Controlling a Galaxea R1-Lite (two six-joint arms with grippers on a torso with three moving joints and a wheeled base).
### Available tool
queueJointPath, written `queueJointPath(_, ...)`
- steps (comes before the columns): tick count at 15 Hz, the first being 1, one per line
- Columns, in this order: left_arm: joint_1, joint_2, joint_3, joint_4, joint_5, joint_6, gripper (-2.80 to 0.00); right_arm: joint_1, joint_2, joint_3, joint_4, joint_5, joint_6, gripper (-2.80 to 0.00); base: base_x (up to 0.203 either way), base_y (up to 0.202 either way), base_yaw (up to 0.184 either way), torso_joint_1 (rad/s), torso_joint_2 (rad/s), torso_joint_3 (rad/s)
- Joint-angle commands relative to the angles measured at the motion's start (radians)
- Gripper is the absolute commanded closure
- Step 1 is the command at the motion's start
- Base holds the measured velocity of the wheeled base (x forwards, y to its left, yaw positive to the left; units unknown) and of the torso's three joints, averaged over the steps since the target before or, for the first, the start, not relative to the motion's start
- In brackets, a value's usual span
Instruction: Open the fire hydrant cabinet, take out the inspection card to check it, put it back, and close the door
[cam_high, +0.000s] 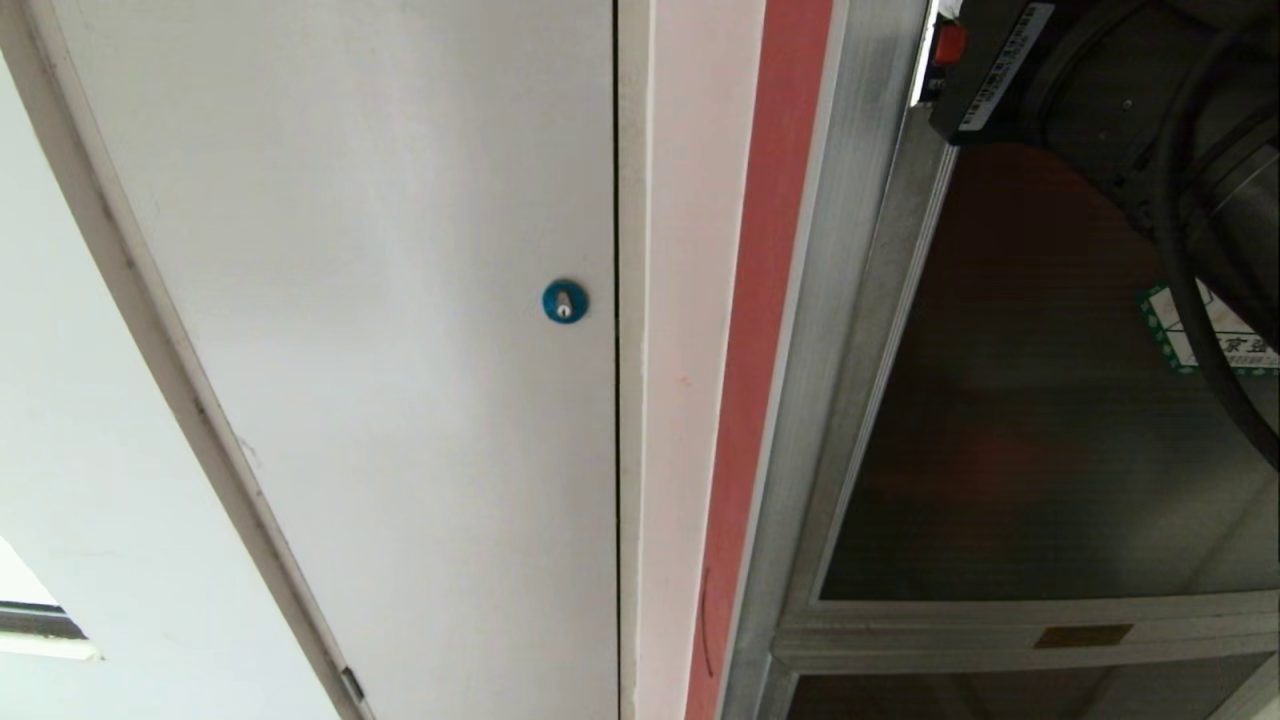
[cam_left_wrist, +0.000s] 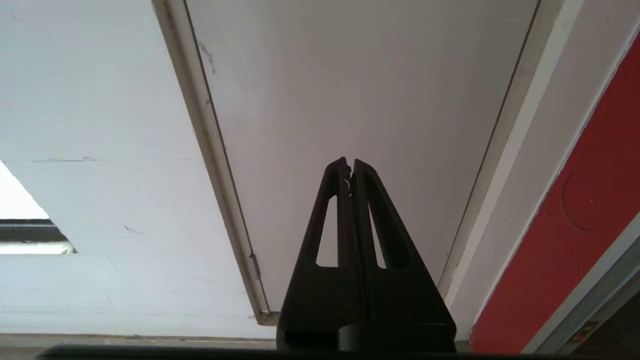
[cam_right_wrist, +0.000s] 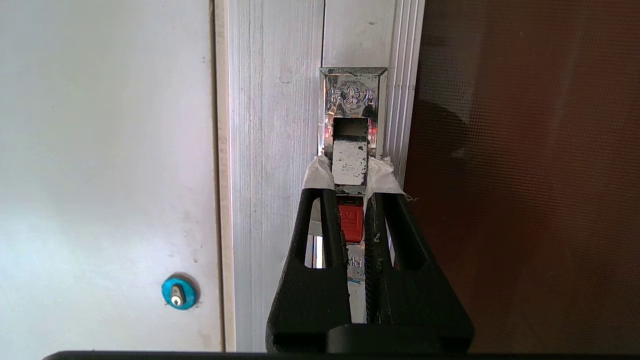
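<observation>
The door (cam_right_wrist: 525, 175) is flush in the silver frame of the fire hydrant cabinet (cam_high: 850, 330), its latch edge just beside the white-grey panel (cam_high: 380, 330) with the blue lock (cam_high: 565, 301). My right gripper (cam_right_wrist: 349, 172) is nearly pressed together, its taped fingertips (cam_right_wrist: 318, 172) pinching the metal latch pull (cam_right_wrist: 350, 162) above the red latch (cam_right_wrist: 351, 222). My left gripper (cam_left_wrist: 350, 170) is pressed together, holding nothing, parked facing the panel. The inspection card is in sight.
</observation>
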Motion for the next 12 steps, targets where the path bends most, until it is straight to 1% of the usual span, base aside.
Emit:
queueJointPath(1,0.001,0.0,0.008,0.0,0.0,0.0,0.0,0.018,-0.009,0.003,-0.006,-0.007,-0.002,0.0,0.0,0.0,0.0,0.0,0.0,0.0)
queueJointPath(8,0.001,0.0,0.008,0.0,-0.002,0.0,0.0,0.065,-0.085,0.051,0.0,-0.021,-0.005,0.0,0.0,0.0,0.0,0.0,0.0,0.0)
queueJointPath(12,0.001,0.0,0.008,0.0,-0.001,0.0,0.0,0.067,-0.131,0.094,0.004,-0.022,-0.007,0.0,0.0,0.0,0.0,0.0,0.0,0.0)
